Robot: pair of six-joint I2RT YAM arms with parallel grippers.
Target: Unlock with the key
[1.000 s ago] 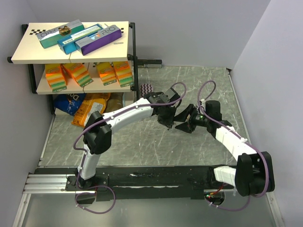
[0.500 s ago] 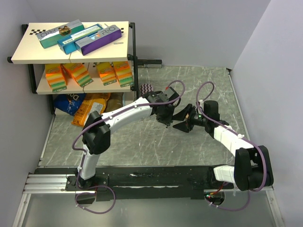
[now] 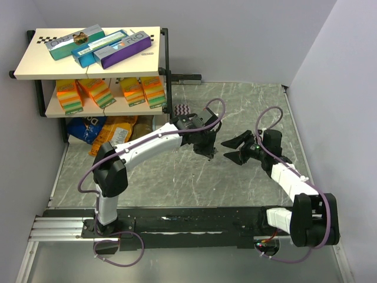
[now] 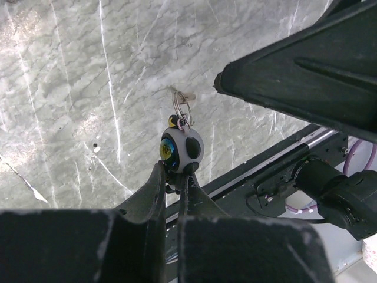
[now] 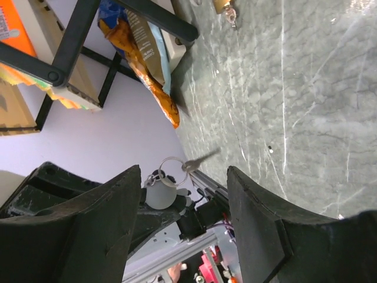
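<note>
Left gripper (image 4: 174,175) is pinched tight on a round grey fob (image 4: 180,150) with dark patches, held above the grey marbled table top (image 4: 70,88). Off the fob's 12 o'clock side in the left wrist view, a thin wire ring (image 4: 182,115) carries the small silver-grey metal key (image 4: 179,97), which hangs free in the air and touches nothing else. So I do not grip the key itself, I hold it only through the fob, and I judge it may swing. Right gripper (image 3: 225,150) sits at 3 o'clock of the left one in the overhead view, near it but apart, jaws spread wide with nothing held. Its own camera looks through the gap at the fob and key. A small brass-coloured padlock (image 5: 222,5) lies on the table at the 12 o'clock edge of the right wrist view, cut off by the frame and well apart from the key. I cannot find it in the overhead view, and I cannot tell whether its shackle is shut. My reading of progress is that the key is off the table and in hand, so the pick-up is done. Nothing is in the keyhole. Left to do: steady the padlock, probably with the free right gripper, get a firmer hold on the key, insert it and turn it.
</note>
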